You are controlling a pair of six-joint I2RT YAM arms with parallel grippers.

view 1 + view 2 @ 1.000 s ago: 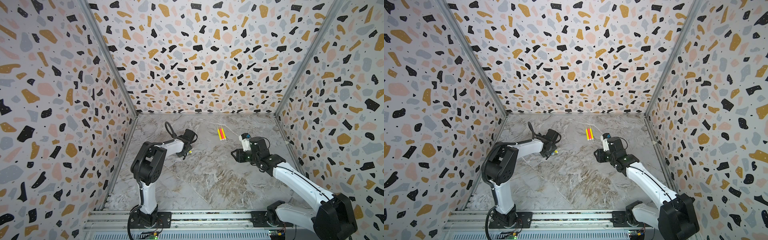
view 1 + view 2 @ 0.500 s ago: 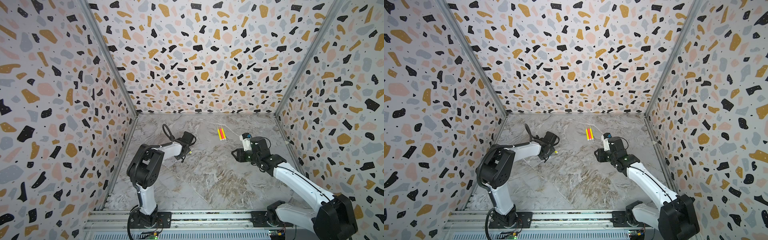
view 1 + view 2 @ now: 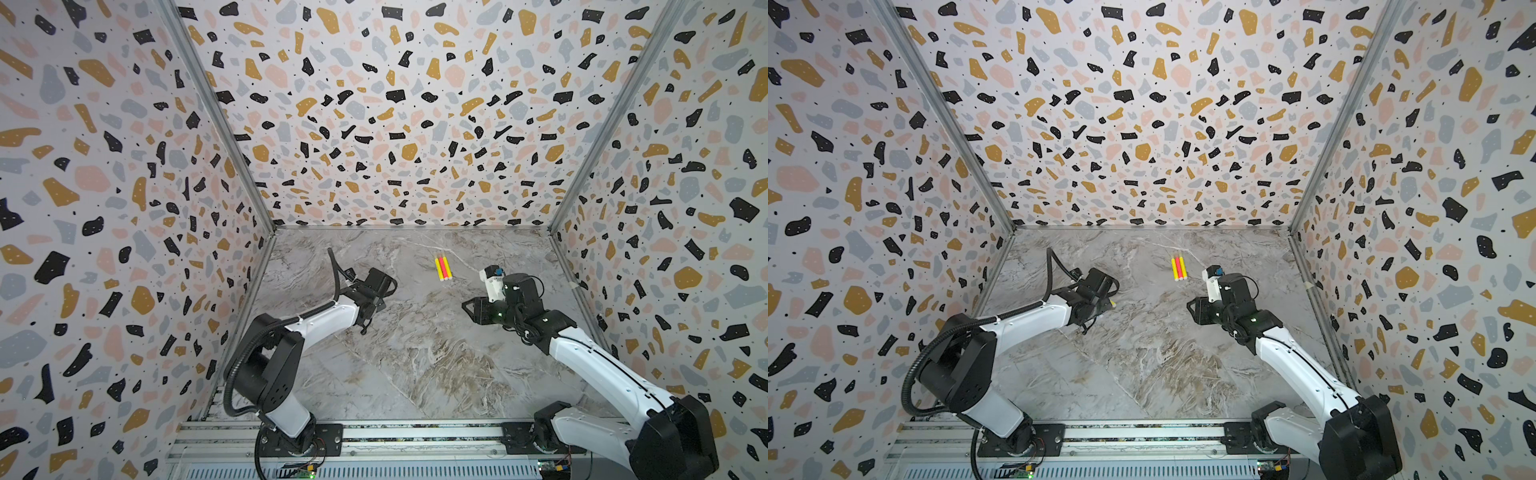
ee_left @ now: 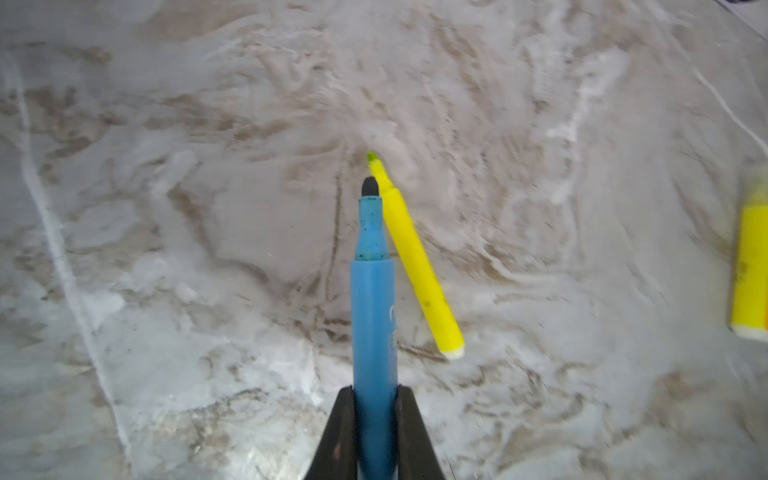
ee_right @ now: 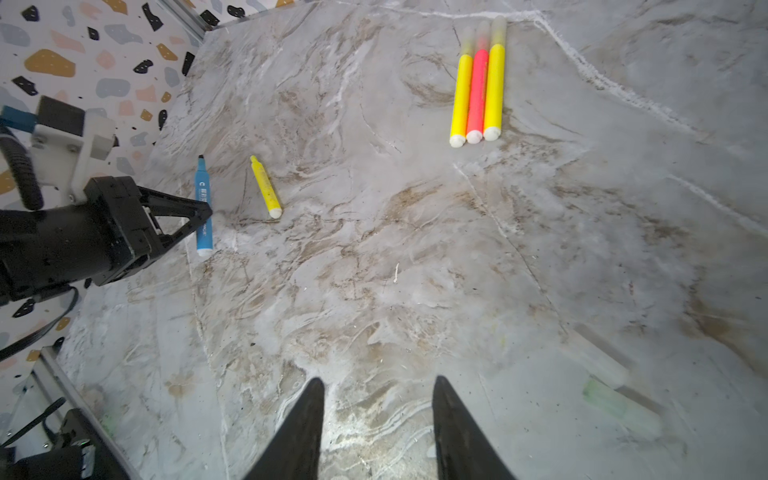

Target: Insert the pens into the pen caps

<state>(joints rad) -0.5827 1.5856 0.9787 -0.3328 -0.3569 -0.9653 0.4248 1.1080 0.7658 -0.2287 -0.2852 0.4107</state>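
Plainly the left gripper (image 4: 376,390) is clamped on the blue pen (image 4: 374,316), its black wedge-shaped jaws pinching the barrel around its middle, so the pick-up step looks done and the capping itself not yet begun. The pen points straight out from the jaws. It has a smooth round plastic barrel, a narrower neck speckled with ink, and a blunt dark felt tip (image 4: 369,185).

Just beside the blue pen lies an uncapped yellow pen (image 4: 415,262) of the same slim shape with a white plug at its rear. Its tip nearly meets the blue one and its tail angles away. Well apart from the blue pen, toward the back wall, a row of three pens (image 5: 477,83) lies side by side and touching, yellow, pink-red, yellow, each with a cloudy see-through cap on it.

The right gripper (image 5: 379,380) hangs well apart from the blue pen, jaws spread with nothing between them. Off to its side I make out two pale shapes (image 5: 602,361) on the glossy marble-patterned table (image 5: 415,270). They may be the loose clear caps, though they are too blurred to be sure.

I'd judge the next move needs that free gripper to take up a cap and turn its mouth toward the blue tip, squarely in line. A round, slick barrel could twist in the grip if pushed off-axis.
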